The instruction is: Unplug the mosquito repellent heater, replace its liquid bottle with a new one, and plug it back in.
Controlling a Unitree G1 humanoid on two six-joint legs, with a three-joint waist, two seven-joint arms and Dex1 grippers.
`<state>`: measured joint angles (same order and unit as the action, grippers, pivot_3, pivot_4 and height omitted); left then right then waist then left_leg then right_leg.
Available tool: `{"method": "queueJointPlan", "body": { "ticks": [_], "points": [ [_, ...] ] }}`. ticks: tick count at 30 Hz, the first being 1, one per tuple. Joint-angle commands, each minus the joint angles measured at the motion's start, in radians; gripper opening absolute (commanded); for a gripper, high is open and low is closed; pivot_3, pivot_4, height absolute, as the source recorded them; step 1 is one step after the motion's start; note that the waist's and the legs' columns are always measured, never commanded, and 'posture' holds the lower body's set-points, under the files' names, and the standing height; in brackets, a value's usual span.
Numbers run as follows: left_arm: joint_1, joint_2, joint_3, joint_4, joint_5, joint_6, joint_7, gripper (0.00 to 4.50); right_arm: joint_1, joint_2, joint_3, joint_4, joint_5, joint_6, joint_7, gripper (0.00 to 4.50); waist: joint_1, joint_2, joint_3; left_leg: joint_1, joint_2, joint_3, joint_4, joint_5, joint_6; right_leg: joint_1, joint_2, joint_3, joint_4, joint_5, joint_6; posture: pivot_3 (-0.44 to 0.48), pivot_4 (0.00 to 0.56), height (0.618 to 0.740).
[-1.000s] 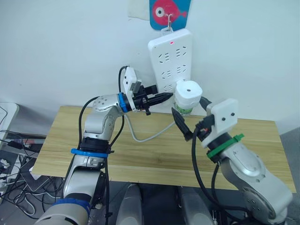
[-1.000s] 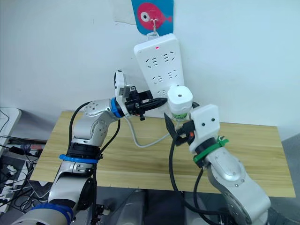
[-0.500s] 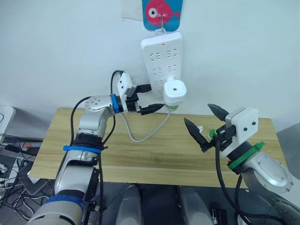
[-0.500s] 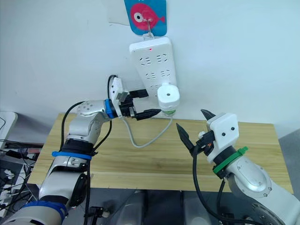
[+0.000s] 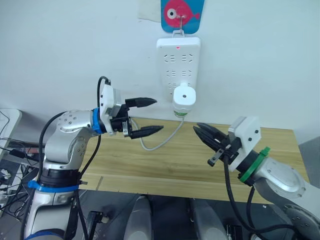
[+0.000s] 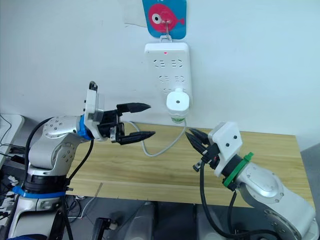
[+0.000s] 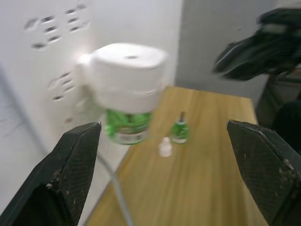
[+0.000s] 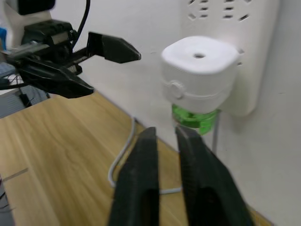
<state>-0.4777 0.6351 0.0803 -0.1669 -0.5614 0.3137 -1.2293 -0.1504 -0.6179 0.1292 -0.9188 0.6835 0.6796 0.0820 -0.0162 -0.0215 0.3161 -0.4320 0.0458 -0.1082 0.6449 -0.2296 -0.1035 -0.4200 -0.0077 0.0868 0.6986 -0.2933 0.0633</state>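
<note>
**Heater plugged into the wall strip, both grippers held clear of it**

The mosquito repellent heater (image 5: 184, 96) was seen plugged into the lowest sockets of the white power strip (image 5: 178, 57), which was hung from a hook on the wall under a blue card with a pink fish (image 5: 182, 10). A green liquid bottle (image 7: 128, 126) was fitted beneath the heater's white body, and the round vent hole was turned upward, in its top face. The strip's grey cable (image 5: 159, 143) was draped down onto the wooden table (image 5: 165, 165) and curled there.

The left gripper (image 5: 146, 116) was held in the air to the left of the heater, well apart from it, with its two black fingers spread wide and nothing between them. The right gripper (image 5: 206, 134) was held over the table, below and to the right of the heater, its fingers drawn nearly together with a narrow gap left and nothing grasped.

In the left wrist view, a second small green bottle (image 7: 178, 132) was seen standing upright on the table near the wall, with a small white cap (image 7: 164, 147) just beside it.
</note>
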Motion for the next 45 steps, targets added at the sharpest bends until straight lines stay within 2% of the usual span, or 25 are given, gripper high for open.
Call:
{"method": "queueJointPlan", "body": {
  "ticks": [1, 8, 17, 29, 45],
  "points": [
    [0.043, -0.001, 0.054, -0.091, -0.047, -0.039, 0.019, 4.5, -0.025, 0.031, 0.039, 0.017, -0.082, -0.048, 0.039, 0.06, 0.008, 0.0, 0.0, 0.0, 0.0, 0.0, 0.0, 0.0, 0.0, 0.0, 0.0, 0.0, 0.0, 0.0, 0.0, 0.197, 0.273, 0.74],
    [0.13, -0.039, 0.074, -0.104, -0.032, -0.107, 0.087, 4.5, -0.09, 0.129, 0.103, 0.122, -0.234, -0.089, 0.056, 0.06, 0.021, -0.001, -0.001, 0.0, 0.0, 0.0, 0.0, 0.0, 0.0, 0.0, 0.0, 0.0, -0.001, 0.0, 0.0, 0.192, 0.27, 0.74],
    [0.111, -0.041, 0.051, -0.103, -0.031, -0.126, 0.123, 4.5, -0.144, 0.238, 0.116, 0.171, -0.32, -0.101, 0.075, 0.06, 0.024, -0.002, -0.002, 0.0, 0.0, 0.0, 0.0, 0.0, 0.0, 0.0, 0.0, 0.0, -0.001, 0.0, 0.0, 0.196, 0.262, 0.74],
    [0.104, -0.044, 0.035, -0.087, -0.028, -0.147, 0.115, 4.5, -0.119, 0.242, 0.046, 0.169, -0.356, -0.085, 0.116, 0.06, 0.024, -0.002, -0.002, 0.0, 0.0, 0.0, 0.0, 0.0, 0.0, 0.0, 0.0, 0.0, 0.0, 0.0, 0.0, 0.18, 0.266, 0.74],
    [0.099, -0.049, 0.023, -0.07, -0.023, -0.166, 0.107, 4.5, -0.084, 0.255, 0.024, 0.128, -0.335, -0.068, 0.151, 0.06, 0.024, -0.002, -0.002, 0.0, 0.0, 0.0, 0.0, -0.001, 0.002, 0.0, 0.0, 0.0, 0.0, 0.0, 0.0, 0.172, 0.283, 0.74]
  ]
}}
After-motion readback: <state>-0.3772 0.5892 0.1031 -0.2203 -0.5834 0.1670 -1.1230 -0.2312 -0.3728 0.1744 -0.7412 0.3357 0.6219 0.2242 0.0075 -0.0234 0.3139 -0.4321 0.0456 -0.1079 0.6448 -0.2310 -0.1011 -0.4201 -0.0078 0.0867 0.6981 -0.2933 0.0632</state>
